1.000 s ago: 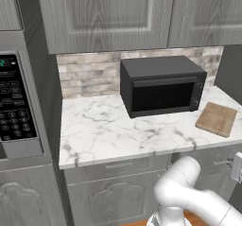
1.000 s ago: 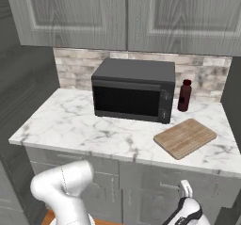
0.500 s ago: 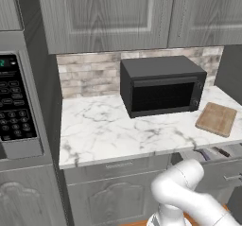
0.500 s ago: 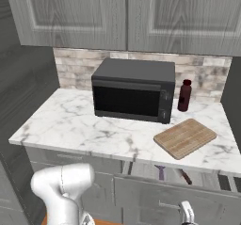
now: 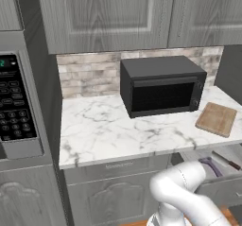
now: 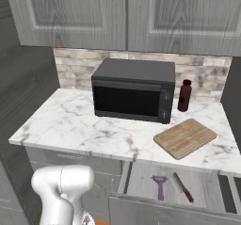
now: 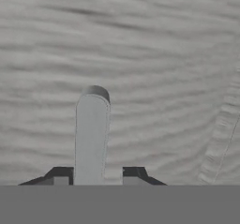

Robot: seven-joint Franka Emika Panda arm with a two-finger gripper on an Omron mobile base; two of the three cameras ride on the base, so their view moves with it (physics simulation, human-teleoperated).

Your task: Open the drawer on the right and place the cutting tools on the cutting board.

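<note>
The drawer (image 6: 207,187) on the right stands pulled out below the counter, its grey front (image 5: 222,192) nearest me. Inside lie the cutting tools: a purple T-shaped tool (image 6: 160,185) (image 5: 209,164) and, to its right, a slim knife (image 6: 181,187) (image 5: 227,160) with a dark reddish handle. The cutting board (image 6: 185,137) (image 5: 216,118) rests bare on the marble counter right of the microwave. In the hand view my gripper (image 7: 97,176) straddles the pale drawer handle (image 7: 91,134) against the wood-grain front (image 7: 154,78). Its dark tips sit close on both sides, and contact is unclear.
A black microwave (image 6: 133,96) stands at the back of the counter with a dark red bottle (image 6: 184,96) beside it. A shut grey drawer front (image 5: 118,166) lies left of the open one. A wall oven panel (image 5: 14,111) fills the far left, and cabinets hang overhead.
The right drawer has slid out from shut to wide open, baring the purple tool and the knife. My arm drew back and down with the handle.
</note>
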